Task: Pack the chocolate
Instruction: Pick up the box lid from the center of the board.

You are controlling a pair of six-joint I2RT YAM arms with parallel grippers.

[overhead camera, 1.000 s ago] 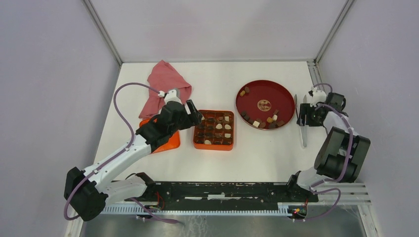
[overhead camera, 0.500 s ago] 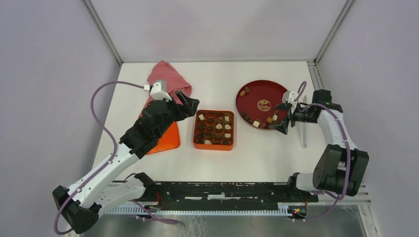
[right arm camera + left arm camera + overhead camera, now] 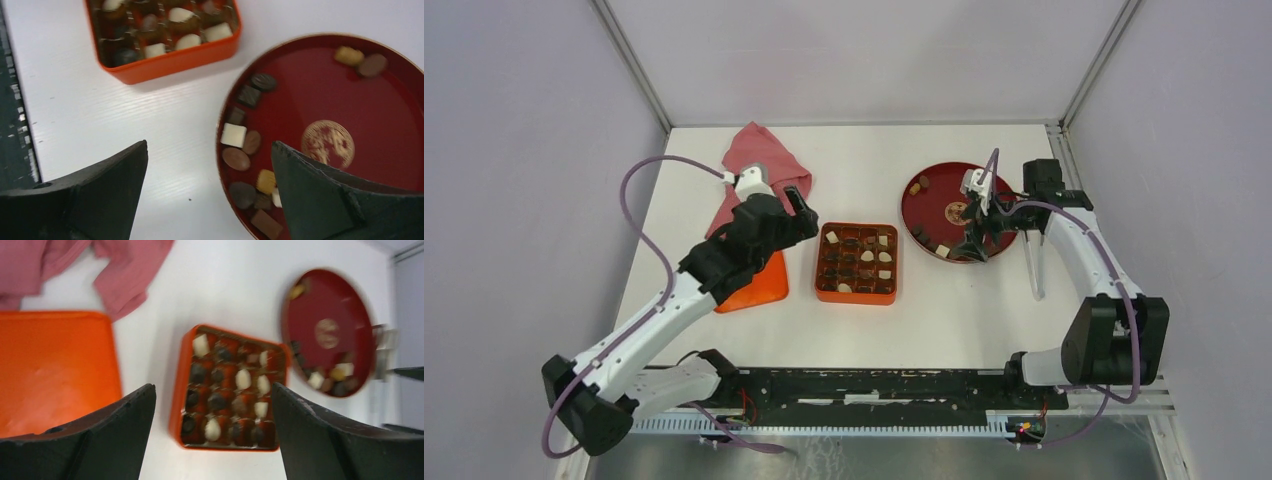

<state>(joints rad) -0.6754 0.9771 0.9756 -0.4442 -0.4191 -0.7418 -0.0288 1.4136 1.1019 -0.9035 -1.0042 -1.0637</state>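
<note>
The chocolate lies in two places: several pieces (image 3: 944, 248) along the near-left rim of the dark red plate (image 3: 984, 180), and several more (image 3: 243, 379) in the cells of the orange gridded box (image 3: 857, 294). My left gripper (image 3: 804, 213) hovers open and empty just off the box's far-left corner; its wrist view looks down on the box (image 3: 176, 405) between the jaws (image 3: 212, 389). My right gripper (image 3: 977, 236) is open over the plate's near-left rim, above a white piece (image 3: 234, 135) and brown pieces (image 3: 236, 158), holding nothing.
An orange lid (image 3: 759, 285) lies flat left of the box, partly under my left arm. A pink cloth (image 3: 759, 160) is bunched behind it. A thin pale tool (image 3: 1034, 268) lies on the table right of the plate.
My right arm swung left from the table's right edge to over the plate and its jaws widened. My left gripper drew back up-left from the box, uncovering a cream piece in the far-left cell.
</note>
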